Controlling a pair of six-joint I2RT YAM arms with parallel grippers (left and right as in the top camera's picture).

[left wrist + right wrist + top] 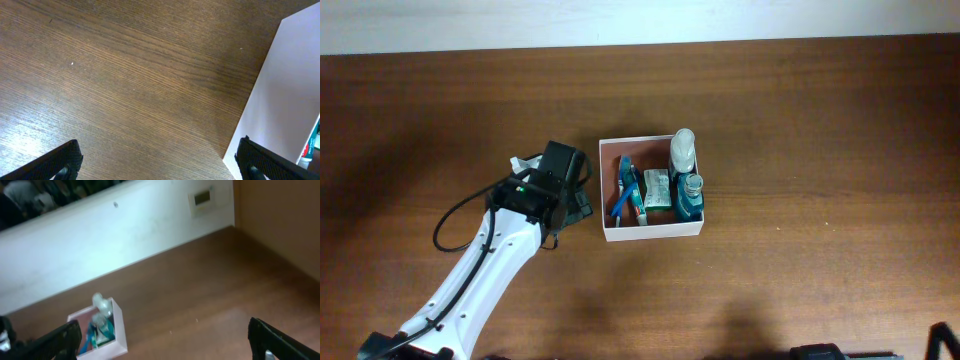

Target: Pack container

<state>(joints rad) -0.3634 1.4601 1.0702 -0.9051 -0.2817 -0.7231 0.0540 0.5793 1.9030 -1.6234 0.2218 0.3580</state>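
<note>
The container (655, 231) is a square white-walled box with a reddish-brown inside, standing mid-table. Inside it lie a blue toothbrush (621, 196), a green packet (657, 188), a clear bottle with a white cap (683, 149) and a teal bottle (690, 197). My left gripper (586, 186) sits just left of the box and is open. In the left wrist view the left gripper (162, 162) frames bare wood, with the container's white wall (285, 90) by its right finger. My right gripper (165, 340) is open, high above the table, and the container (119, 325) lies far below.
The brown wooden table (820, 150) runs to a white wall (125, 235) at the back. My left arm (480, 275) slants from the bottom left with a black cable (450, 222) looping off it. Dark arm parts (945, 340) show at the bottom right edge.
</note>
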